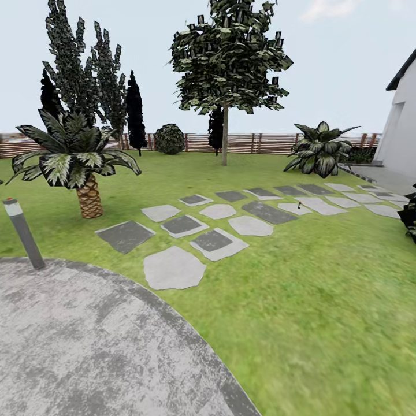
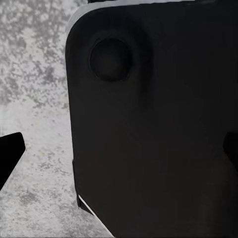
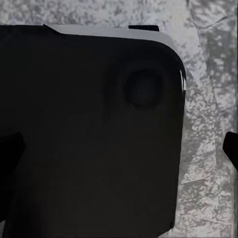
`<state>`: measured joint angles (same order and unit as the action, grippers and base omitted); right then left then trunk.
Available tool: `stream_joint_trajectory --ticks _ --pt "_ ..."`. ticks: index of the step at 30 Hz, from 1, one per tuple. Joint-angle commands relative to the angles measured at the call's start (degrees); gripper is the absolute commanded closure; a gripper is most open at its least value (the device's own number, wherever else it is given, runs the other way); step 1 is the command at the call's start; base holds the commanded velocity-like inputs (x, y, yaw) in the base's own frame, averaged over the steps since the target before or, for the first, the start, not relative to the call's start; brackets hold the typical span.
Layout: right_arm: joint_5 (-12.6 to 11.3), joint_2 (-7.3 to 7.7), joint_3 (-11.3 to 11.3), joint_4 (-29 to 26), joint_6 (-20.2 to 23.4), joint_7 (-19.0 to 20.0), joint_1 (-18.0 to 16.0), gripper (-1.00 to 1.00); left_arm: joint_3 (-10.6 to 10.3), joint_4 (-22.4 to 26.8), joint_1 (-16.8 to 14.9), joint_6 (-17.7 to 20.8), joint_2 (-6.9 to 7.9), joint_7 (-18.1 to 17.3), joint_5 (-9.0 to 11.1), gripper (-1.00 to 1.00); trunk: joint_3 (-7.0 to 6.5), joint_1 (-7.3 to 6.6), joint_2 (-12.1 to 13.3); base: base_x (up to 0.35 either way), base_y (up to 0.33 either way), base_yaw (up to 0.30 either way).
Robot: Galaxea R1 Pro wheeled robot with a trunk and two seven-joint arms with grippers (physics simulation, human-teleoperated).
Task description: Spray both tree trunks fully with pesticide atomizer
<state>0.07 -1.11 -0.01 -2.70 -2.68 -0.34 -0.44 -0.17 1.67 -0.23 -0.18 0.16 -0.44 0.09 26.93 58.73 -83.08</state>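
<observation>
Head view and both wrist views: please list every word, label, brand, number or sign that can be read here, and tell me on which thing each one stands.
There is no readable text in these pictures.
The post lamp has no lettering.
The white house wall and the wooden fence carry no sign.
The pesticide atomizer is too small to show any label.
The dark robot body in both wrist views bears no marking.
</observation>
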Motion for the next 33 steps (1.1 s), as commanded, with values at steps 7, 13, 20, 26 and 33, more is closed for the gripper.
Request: stream_joint_trajectory --ticks 7,13,20,26,33 --pt "-0.01 2.12 -0.15 -1.76 -2.26 0.05 -0.07 -1.0 -0.01 2.28 -1.37 0.08 1.47 0.2 -0.17 -1.0 0.0 0.0 0.0 0.331 0.0 0.0" --pt "0.09 8.5 -0.13 -25.56 -18.11 0.18 -0.09 -1.0 -0.4 11.08 -8.7 0.29 3.64 0.63 -0.99 -1.0 0.0 0.0 0.0 0.335 0.0 0.0" --pt "-0.18 6.14 0.11 -33.36 -18.09 0.5 -0.09 -1.0 -0.27 13.11 -16.1 -0.26 3.19 0.72 -3.44 -1.0 0.0 0.0 0.0 0.335 0.0 0.0" --pt "-0.06 5.27 -0.16 -31.52 -18.14 0.37 -0.09 -1.0 0.22 13.2 -16.36 -7.19 3.4 0.79 -3.31 -1.0 0.0 0.0 0.0 0.193 0.0 0.0" --pt "-0.12 5.09 -0.14 -31.08 -18.2 0.1 -0.09 -1.0 0.25 12.53 -16.29 -10.88 3.11 0.25 -3.25 -1.0 0.0 0.0 0.0 0.018 0.0 0.0"
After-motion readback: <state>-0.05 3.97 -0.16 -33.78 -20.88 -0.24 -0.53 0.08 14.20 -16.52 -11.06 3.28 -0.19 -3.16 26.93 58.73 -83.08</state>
